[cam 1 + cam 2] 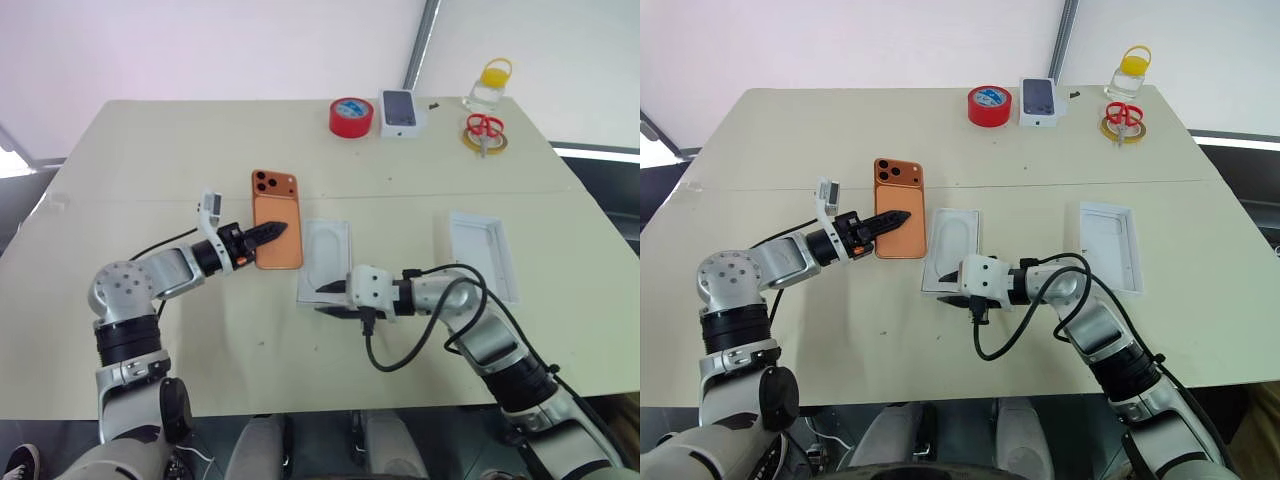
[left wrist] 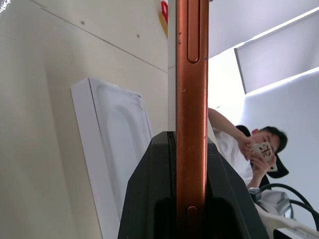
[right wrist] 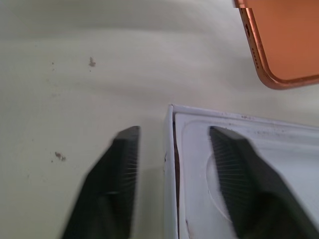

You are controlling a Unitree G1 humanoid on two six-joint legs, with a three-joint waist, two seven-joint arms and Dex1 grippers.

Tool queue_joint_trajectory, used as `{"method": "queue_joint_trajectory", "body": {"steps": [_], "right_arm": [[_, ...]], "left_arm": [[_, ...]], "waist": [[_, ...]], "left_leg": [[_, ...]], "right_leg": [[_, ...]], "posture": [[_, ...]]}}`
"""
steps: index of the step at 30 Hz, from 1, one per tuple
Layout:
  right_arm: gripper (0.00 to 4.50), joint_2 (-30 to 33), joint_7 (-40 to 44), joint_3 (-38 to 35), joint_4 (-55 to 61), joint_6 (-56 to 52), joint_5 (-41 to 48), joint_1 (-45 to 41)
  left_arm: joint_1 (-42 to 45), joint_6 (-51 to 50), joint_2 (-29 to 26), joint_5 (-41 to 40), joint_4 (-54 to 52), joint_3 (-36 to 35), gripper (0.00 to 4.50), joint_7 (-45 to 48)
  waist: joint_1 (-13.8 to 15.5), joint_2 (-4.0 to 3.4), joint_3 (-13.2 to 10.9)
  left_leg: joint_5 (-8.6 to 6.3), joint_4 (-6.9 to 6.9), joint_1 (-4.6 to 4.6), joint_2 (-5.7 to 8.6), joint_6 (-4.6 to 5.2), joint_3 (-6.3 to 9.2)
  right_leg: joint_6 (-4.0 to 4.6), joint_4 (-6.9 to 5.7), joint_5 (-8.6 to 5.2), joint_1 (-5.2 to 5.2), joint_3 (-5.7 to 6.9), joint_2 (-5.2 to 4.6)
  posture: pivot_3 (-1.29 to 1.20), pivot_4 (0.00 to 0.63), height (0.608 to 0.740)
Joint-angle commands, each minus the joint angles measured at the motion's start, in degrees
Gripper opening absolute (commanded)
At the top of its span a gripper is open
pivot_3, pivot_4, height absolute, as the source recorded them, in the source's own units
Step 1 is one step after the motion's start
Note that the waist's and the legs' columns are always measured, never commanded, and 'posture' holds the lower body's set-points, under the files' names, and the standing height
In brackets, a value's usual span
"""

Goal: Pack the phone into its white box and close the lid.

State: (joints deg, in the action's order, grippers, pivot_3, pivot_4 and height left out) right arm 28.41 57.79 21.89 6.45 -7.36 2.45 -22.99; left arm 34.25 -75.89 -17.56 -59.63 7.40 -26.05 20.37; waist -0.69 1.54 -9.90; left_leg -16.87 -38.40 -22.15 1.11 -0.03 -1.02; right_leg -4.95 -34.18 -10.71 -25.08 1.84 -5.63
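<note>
On the table (image 1: 150,150), the left gripper (image 1: 268,233) reaches level, clamping the phone (image 1: 275,232); the right gripper (image 3: 174,164) straddles the white box's (image 1: 325,262) wall, fingers apart.

Head stereo pair overlooks table (image 1: 150,180); wrist cameras close along pincers

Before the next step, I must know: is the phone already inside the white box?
No. The left gripper holds the phone, beside the white box.
</note>
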Motion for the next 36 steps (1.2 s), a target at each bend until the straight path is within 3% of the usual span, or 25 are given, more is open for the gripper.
{"method": "queue_joint_trajectory", "body": {"steps": [1,12,17,25,31,36], "right_arm": [[2.86,-0.1,0.0,-1.6,2.9,-0.7,1.7,-0.3],[2.86,7.0,0.9,-15.3,3.8,-5.0,10.5,2.1],[2.86,11.5,1.1,-17.5,0.8,-1.6,8.7,4.7],[2.94,10.0,-0.7,-16.6,0.6,-0.9,8.1,4.5],[2.94,8.5,-1.6,-15.3,0.0,0.2,6.9,3.7],[2.94,7.7,-1.8,-14.7,-0.4,0.6,6.6,3.2]], "left_arm": [[0.5,0.1,-1.0,-1.6,-1.5,0.1,0.0,1.6],[1.0,1.9,5.5,3.1,0.6,8.1,0.0,0.3],[0.3,1.4,7.1,5.2,1.1,10.4,0.0,-1.1],[2.1,-1.9,8.6,5.9,2.6,9.5,3.75,-4.2],[4.5,-8.1,7.8,3.6,-0.1,9.7,3.75,-4.3],[5.7,-10.0,6.6,6.3,-2.8,11.2,3.75,-6.2]], "waist": [[0.0,0.0,0.0],[0.9,0.01,0.0],[1.0,0.01,0.0],[1.4,-0.01,0.0],[1.4,-0.01,0.0],[1.4,-0.01,0.0]], "left_leg": [[0.0,0.0,0.0,0.0,0.0,0.0],[-0.04,-0.14,0.0,0.03,0.07,0.04],[-0.1,-0.31,-0.02,0.02,0.17,-0.02],[-0.16,-0.6,-0.03,-0.05,0.28,0.0],[-0.21,-0.69,0.0,-0.04,0.35,0.05],[-0.21,-0.7,-0.01,-0.04,0.35,0.04]], "right_leg": [[0.0,0.0,0.0,0.01,0.0,0.0],[0.0,0.05,0.0,0.13,0.01,0.0],[0.02,0.05,-0.01,0.18,0.01,0.02],[0.02,0.04,-0.02,0.31,0.01,0.08],[0.03,0.06,-0.03,0.41,0.03,0.05],[0.02,0.07,-0.03,0.41,0.02,0.05]], "posture": [[0.0,0.15,0.74],[0.0,0.15,0.74],[0.0,0.15,0.74],[0.0,0.15,0.74],[0.0,0.15,0.74],[0.0,0.15,0.74]]}}
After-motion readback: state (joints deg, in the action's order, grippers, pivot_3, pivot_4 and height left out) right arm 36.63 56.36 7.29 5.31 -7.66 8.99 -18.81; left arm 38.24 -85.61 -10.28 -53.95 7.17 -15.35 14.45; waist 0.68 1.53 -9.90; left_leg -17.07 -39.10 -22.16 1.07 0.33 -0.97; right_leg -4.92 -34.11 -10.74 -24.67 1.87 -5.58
